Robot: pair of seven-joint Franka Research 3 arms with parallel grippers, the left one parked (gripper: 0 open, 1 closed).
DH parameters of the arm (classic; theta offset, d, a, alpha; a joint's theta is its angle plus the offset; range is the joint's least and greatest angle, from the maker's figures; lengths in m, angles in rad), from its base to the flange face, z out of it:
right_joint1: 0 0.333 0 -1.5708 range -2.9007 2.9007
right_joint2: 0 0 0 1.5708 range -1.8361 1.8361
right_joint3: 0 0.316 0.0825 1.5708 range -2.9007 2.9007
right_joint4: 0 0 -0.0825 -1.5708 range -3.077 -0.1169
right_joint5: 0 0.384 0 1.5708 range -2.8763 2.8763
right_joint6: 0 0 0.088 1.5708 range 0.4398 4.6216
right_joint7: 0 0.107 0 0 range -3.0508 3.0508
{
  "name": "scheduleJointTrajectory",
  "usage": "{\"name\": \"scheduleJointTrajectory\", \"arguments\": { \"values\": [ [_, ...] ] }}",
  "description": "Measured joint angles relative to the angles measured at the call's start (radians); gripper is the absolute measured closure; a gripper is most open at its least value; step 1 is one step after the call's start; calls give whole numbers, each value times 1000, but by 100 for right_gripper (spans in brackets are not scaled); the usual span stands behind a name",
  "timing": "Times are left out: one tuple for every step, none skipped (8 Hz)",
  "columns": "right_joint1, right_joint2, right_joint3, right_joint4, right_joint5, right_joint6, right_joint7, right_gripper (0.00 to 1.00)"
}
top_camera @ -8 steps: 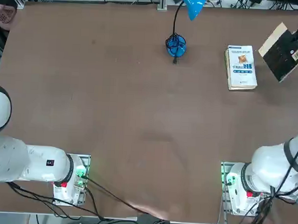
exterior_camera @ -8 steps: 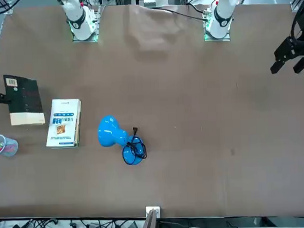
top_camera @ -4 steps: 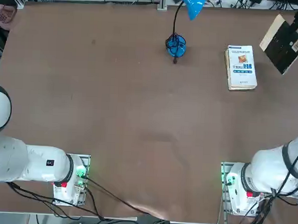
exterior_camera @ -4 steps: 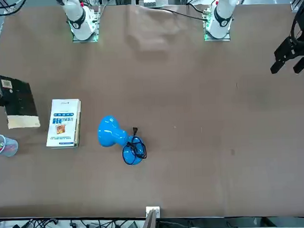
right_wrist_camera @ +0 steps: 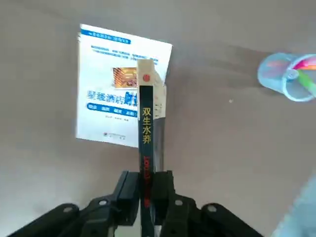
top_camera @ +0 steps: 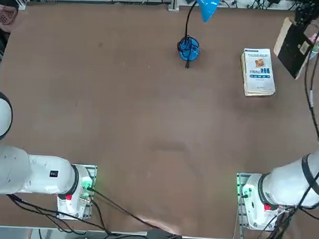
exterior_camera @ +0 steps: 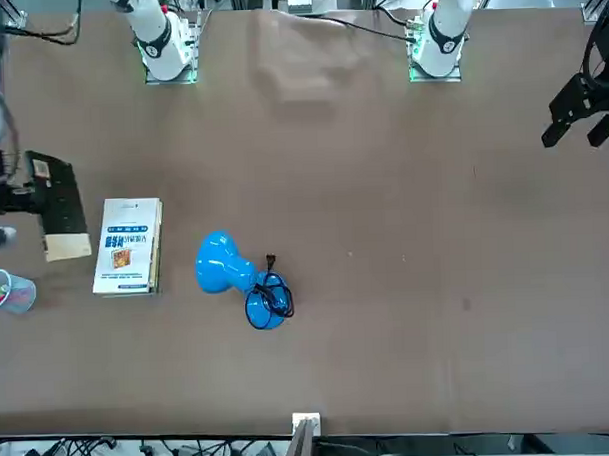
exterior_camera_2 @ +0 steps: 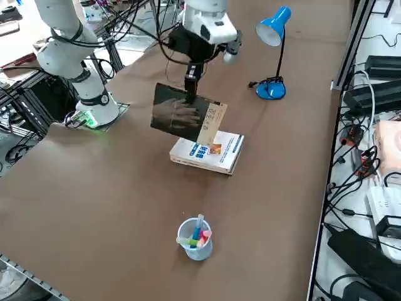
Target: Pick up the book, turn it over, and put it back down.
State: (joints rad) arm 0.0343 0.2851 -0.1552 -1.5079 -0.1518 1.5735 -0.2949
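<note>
Worktop [top_camera: 148,129] wide and brown; white book with blue lettering [top_camera: 258,71] lying flat. Above it hangs the dark book [exterior_camera_2: 185,115], on edge, probably mid-flip, long axis running across the right tool [right_wrist_camera: 147,190], clamped near the middle of its spine.

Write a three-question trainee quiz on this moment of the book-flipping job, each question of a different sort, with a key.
1. True or false: the dark book lies flat on the table.
2. What does the right tool hold? A) the white book B) the dark book C) the blue lamp
3. Fill in: the clear cup holds coloured ____.

Key:
1. False. The book hangs on edge in the air, above and beside the white book.
2. B. The tool is shut on the dark book's spine; the blue lamp stands apart, farther along the table.
3. Pens.
</note>
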Motion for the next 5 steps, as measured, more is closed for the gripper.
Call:
{"name": "scheduleJointTrajectory", "arguments": {
  "values": [
    [34,-5,0,-17,-64,5,48,89],
    [67,-9,0,-34,-124,13,99,89],
    [105,-13,0,-60,-193,31,153,89],
    [148,-18,0,-102,-275,57,222,89],
    [192,-22,1,-150,-353,84,308,89]
  ]
}}
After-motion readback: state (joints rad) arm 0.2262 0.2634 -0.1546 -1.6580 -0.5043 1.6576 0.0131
